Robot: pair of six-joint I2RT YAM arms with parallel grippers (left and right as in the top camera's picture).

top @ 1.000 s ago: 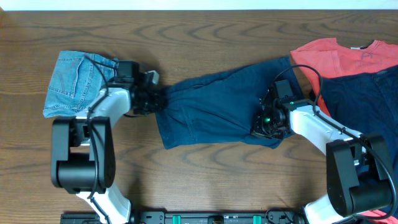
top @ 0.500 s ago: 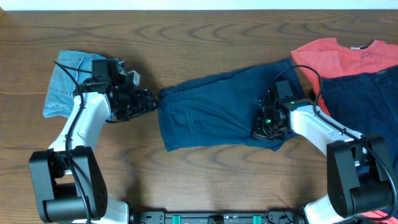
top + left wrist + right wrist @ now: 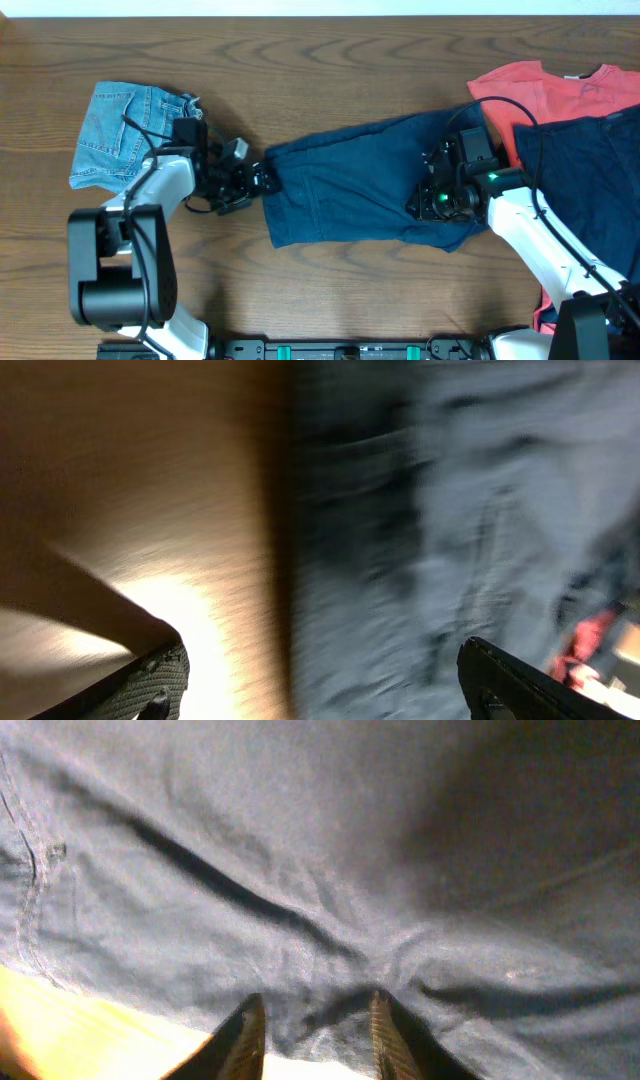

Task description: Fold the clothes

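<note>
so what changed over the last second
The left gripper let go of the left end of the dark navy trousers-like garment, backed off left, then came back to that edge with jaws wide open. The right gripper rose a little, staying over the garment's right part. The light-blue denim shorts and coral-red T-shirt did not move.
</note>
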